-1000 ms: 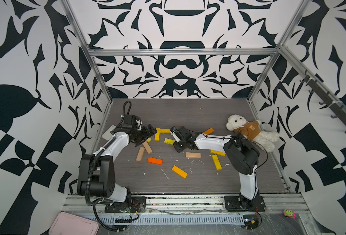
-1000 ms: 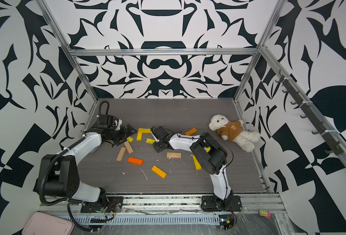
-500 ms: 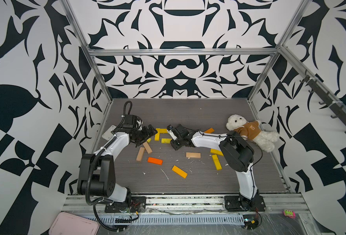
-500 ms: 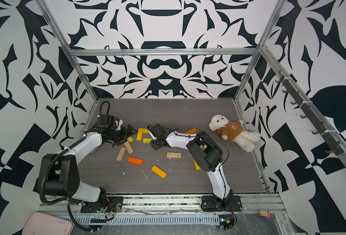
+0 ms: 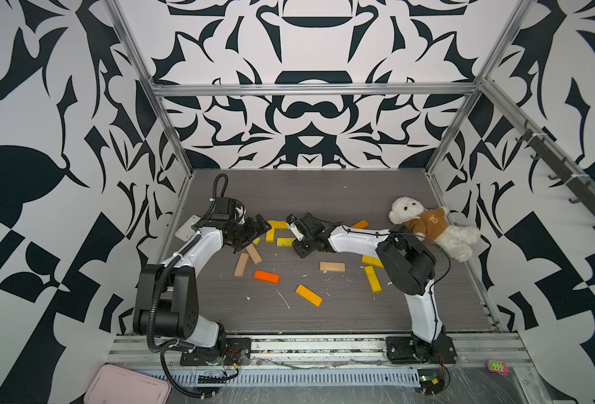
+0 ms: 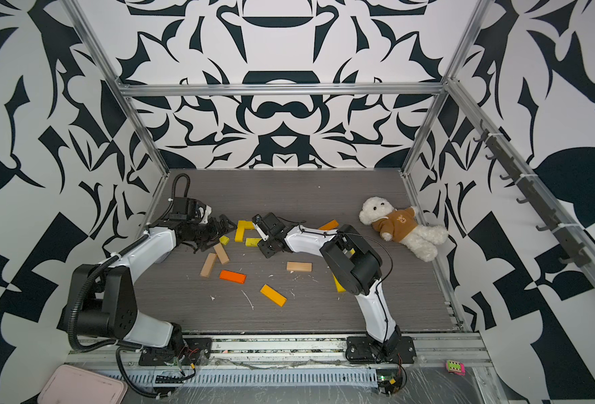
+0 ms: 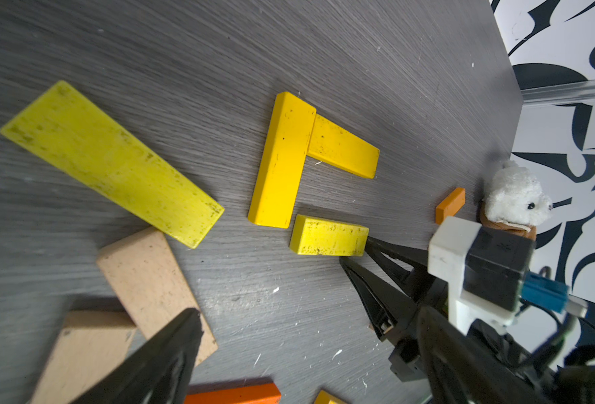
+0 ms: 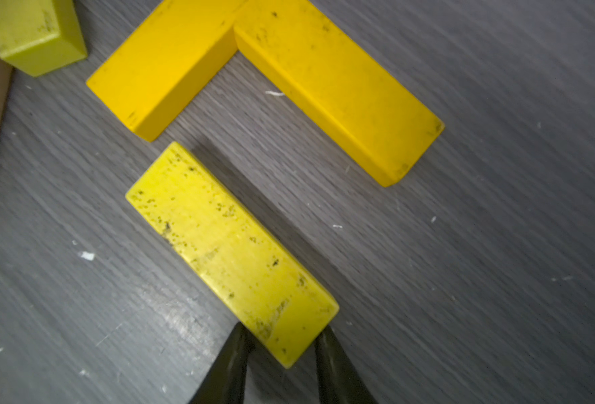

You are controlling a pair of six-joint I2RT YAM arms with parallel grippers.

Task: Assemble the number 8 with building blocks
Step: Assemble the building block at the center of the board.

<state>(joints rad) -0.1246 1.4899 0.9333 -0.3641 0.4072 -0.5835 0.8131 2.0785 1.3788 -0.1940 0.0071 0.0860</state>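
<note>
Yellow is leading the count in both top views: six yellow building blocks (image 6: 272,295), three orange and three plain tan are lying on the grey surface (image 5: 324,196), twelve showing in all. Your right pincer (image 8: 282,337) is gripping one end of a lemon-yellow block (image 8: 226,245), its two fingers pressing on either side; that block is lying flat just beside an L of two deeper yellow blocks (image 8: 338,84) that are touching end to side. Your left pincer (image 5: 260,231) is hanging spread wide over a second lemon-yellow piece (image 7: 110,161) and two tan blocks (image 7: 152,286), holding nothing. One tan block (image 5: 332,267), one red-orange block (image 5: 266,276) and one amber block (image 5: 309,295) are sitting apart nearer the arm bases. Two yellow blocks (image 5: 373,280) are lying by the right arm's elbow, and one orange block (image 5: 359,224) is peeking out behind its forearm. One teddy bear (image 5: 425,227) is lying at the right edge.
</note>
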